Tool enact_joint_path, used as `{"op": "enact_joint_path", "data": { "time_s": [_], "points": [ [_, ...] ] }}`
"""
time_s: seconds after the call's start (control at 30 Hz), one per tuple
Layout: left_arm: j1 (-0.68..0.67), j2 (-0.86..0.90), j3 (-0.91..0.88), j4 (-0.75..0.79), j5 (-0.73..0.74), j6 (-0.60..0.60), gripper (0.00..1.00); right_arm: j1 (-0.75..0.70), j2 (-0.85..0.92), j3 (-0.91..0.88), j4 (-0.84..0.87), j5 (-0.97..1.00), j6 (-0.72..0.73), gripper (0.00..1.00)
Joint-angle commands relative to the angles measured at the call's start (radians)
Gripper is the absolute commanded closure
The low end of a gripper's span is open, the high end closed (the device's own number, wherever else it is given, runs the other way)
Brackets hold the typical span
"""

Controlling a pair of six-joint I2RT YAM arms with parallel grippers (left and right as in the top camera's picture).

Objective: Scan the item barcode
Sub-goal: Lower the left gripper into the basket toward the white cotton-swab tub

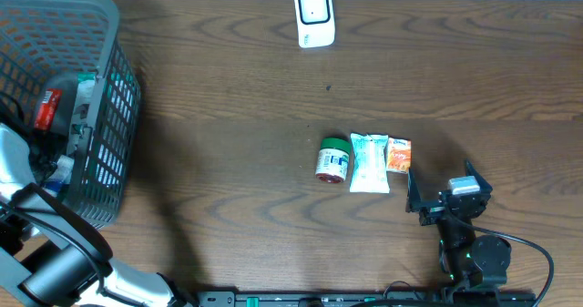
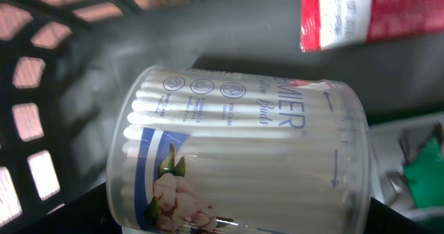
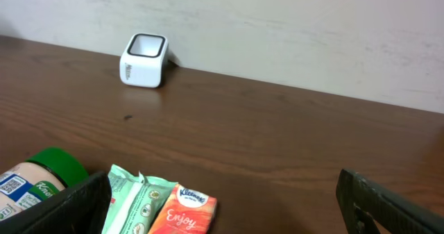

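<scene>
Inside basket [image 1: 118, 107] — cotton-bud tub [image 2: 243, 151], lower edge cropped.

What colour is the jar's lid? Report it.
Green lid, clearest in the right wrist view.

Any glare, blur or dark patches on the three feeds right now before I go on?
Overhead: even light, sharp; the basket throws a soft shadow onto the table. Left wrist: very close, the cotton swab tub fills the frame, its print soft with sheen on the plastic, surroundings dim. Right wrist: clear, the scanner and Kleenex pack readable.
</scene>
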Motion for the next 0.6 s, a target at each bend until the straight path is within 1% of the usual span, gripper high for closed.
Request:
{"op": "enact_joint_path", "data": {
  "time_s": [0.0,0.13,0.27,0.43,0.57],
  "points": [
    [-0.031,-0.043,-0.019,-0.028,0.086,0.011,0.10,0.005,-0.001,-0.001,-0.003,-0.004,0.014,0.01],
    [-0.054,-0.031,-0.019,-0.013,0.087,0.013,0.06,0.005,-0.001,-0.001,-0.003,-0.004,0.014,0.01],
    [-0.054,-0.018,-0.019,0.022,0.083,0.013,0.06,0.005,-0.001,-0.001,-0.003,-0.004,0.014,0.01],
    [-0.054,-0.018,-0.019,0.025,0.082,0.013,0.06,0.005,-0.001,-0.001,-0.003,-0.004,0.014,0.01],
    [-0.054,-0.020,-0.017,0.036,0.054,0.024,0.06,0.005,-0.001,-0.001,-0.003,-0.004,0.014,0.01]
  ]
}}
